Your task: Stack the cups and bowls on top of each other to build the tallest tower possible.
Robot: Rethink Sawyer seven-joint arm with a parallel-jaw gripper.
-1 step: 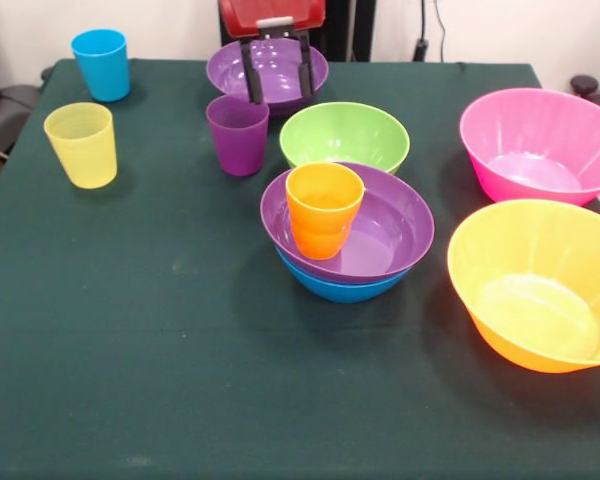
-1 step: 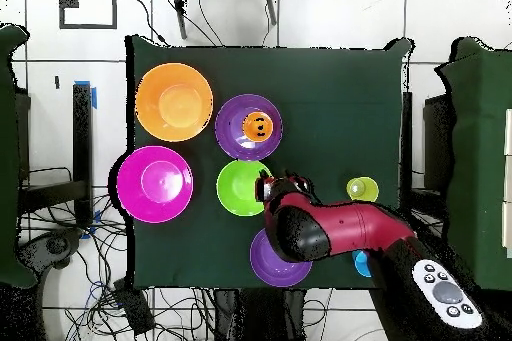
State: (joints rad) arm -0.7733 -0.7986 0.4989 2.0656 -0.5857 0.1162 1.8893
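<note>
Gripper (image 1: 277, 70) hangs over green bowl's edge, fingers spread wide, holding nothing. Tower (image 1: 352, 262) sits toward camera from gripper: blue bowl (image 1: 342, 289) lowest, purple bowl (image 1: 385, 235) nested in it, orange cup (image 1: 323, 208) standing upright inside, off-centre toward rim. Purple cup (image 1: 238, 134) and green bowl (image 1: 345, 135) lie near gripper. Risks, as judged: off-centre cup gives poor seat, so next piece may tilt or slide; glossy plastic may slip in fingers; arm reaching over could clip purple cup.
</note>
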